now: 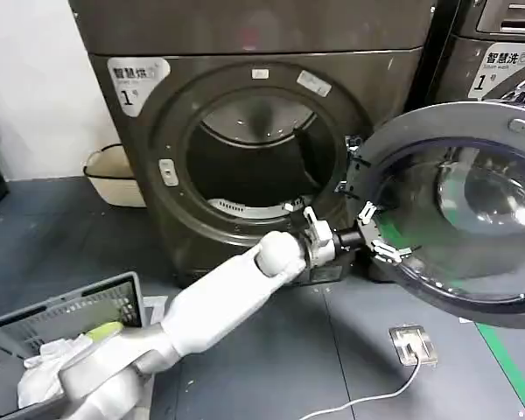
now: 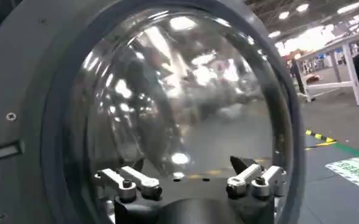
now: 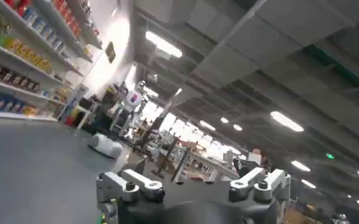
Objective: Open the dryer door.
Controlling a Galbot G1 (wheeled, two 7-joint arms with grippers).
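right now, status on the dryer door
Left gripper open, at the door's inner rim. Right gripper open, pointing up and away from the work. Dryer door swung wide open. Nothing blocking the drum opening.

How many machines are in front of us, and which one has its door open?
2. The dryer straight ahead has its door swung open to the right, with the left gripper open at the door's inner rim. A second machine stands at the right edge, mostly hidden behind the door; more may stand beyond.

dark grey tiled floor (image 1: pixel 271 350): bronze front-loading dryer (image 1: pixel 245 131), grey slatted plastic laundry basket (image 1: pixel 61 328), cream oval basket (image 1: pixel 114 175), white corded plug block (image 1: pixel 412 343) are seen resting on it.
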